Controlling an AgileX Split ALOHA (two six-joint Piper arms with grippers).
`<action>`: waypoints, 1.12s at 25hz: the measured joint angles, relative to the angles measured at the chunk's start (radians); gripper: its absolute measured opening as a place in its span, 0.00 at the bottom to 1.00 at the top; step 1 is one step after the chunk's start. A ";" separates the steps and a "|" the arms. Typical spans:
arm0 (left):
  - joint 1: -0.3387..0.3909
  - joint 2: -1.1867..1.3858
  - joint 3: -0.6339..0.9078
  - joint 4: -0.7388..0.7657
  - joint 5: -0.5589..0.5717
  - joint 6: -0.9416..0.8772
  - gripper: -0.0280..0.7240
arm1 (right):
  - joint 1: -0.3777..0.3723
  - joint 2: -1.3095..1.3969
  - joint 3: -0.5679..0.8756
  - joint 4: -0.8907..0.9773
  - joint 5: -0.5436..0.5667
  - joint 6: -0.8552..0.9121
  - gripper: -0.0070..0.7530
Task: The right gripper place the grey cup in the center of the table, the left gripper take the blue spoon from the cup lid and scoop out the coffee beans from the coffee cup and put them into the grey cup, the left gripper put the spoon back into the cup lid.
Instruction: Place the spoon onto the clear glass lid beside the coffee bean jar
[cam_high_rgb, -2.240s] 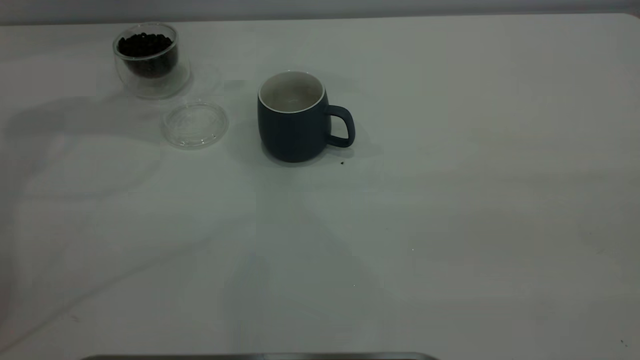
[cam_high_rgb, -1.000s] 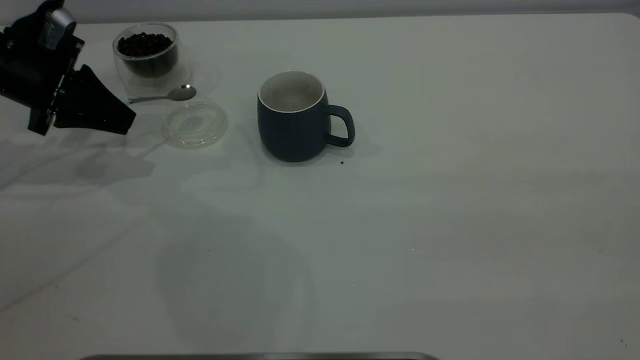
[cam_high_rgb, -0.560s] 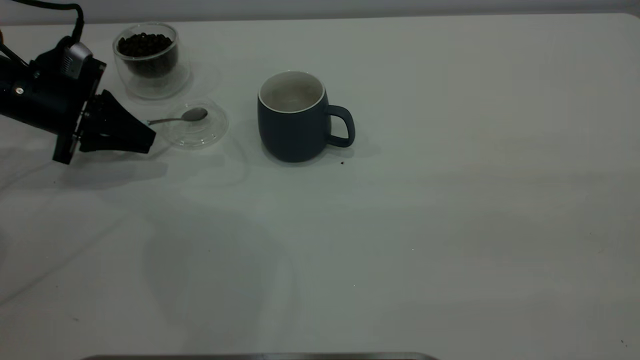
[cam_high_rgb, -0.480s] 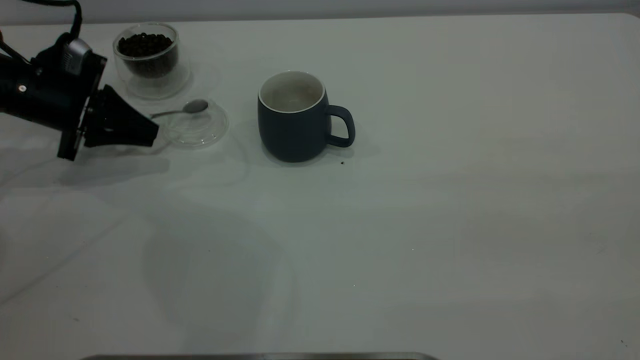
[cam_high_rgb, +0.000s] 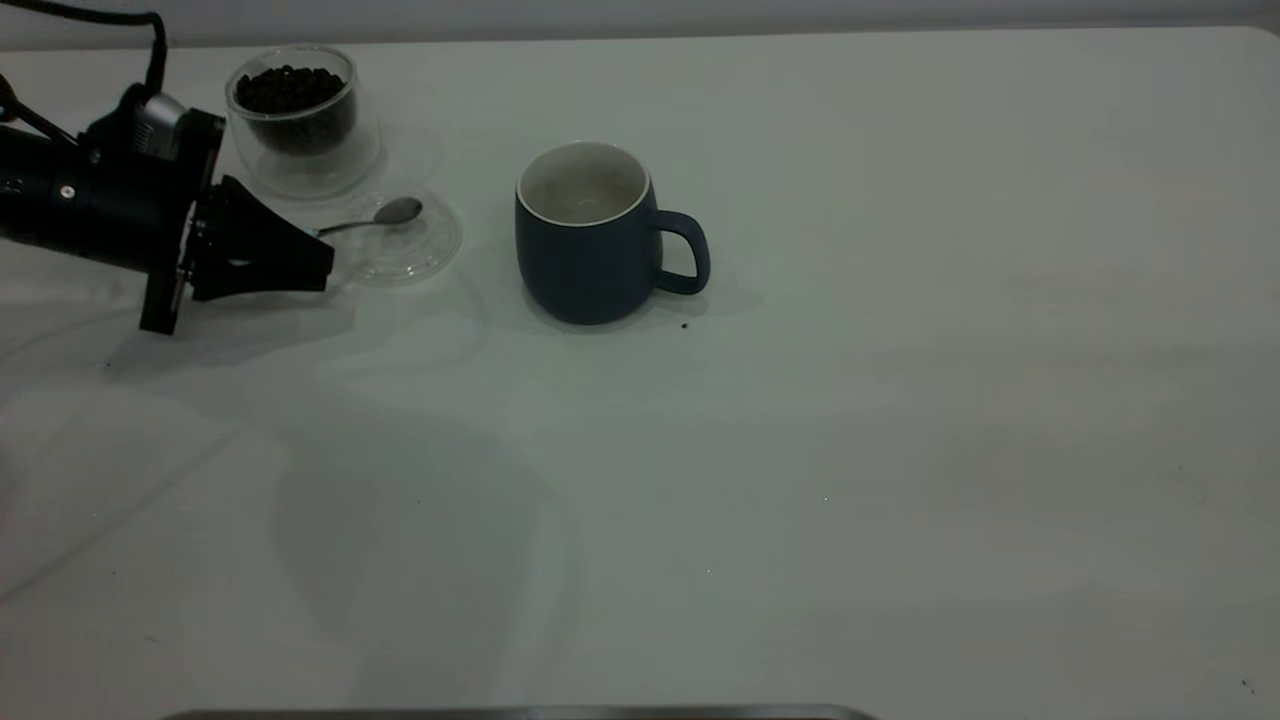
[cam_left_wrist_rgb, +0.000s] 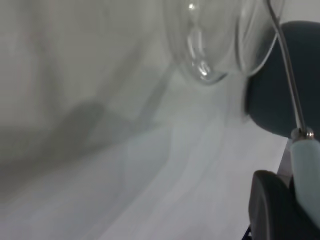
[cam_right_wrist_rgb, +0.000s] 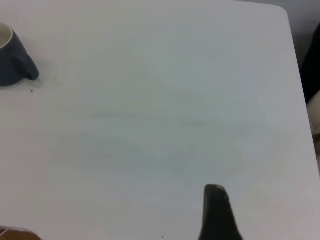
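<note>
Far left of the exterior view: left gripper (cam_high_rgb: 325, 262) lies low over the table (cam_high_rgb: 900, 400), fingers pointing right, clamped on the handle of the blue spoon (cam_high_rgb: 372, 219). Spoon runs roughly level from the fingertips out over the cup lid (cam_high_rgb: 420, 255), metal bowl above the lid's far part; cannot tell if the bowl touches the glass. In the left wrist view the pale blue handle (cam_left_wrist_rgb: 305, 170) sits against a black finger (cam_left_wrist_rgb: 272, 205), thin metal neck running away from it.

Coffee cup (cam_high_rgb: 300, 120) stands upright just behind the lid, near the gripper body, with coffee beans (cam_high_rgb: 290, 90) inside.

Grey cup (cam_high_rgb: 590, 235) stands upright right of the lid, apart from it, handle to the right, white inside showing. 1 dark speck (cam_high_rgb: 684, 324) lies on the table by its base.

Right gripper is out of the exterior view; right wrist view shows only 1 dark finger (cam_right_wrist_rgb: 216, 212) above bare table, well away from the grey cup (cam_right_wrist_rgb: 12, 52), so cannot tell whether it is spread or closed.
</note>
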 joint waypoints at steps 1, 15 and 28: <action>0.000 0.000 0.000 0.000 0.014 0.000 0.16 | 0.000 0.000 0.000 0.000 0.000 0.000 0.61; 0.000 0.001 0.000 0.027 0.026 0.024 0.16 | 0.000 0.000 0.000 0.000 0.000 0.000 0.61; 0.000 0.001 0.000 -0.038 -0.059 0.003 0.16 | 0.000 0.000 0.000 0.000 0.000 0.000 0.61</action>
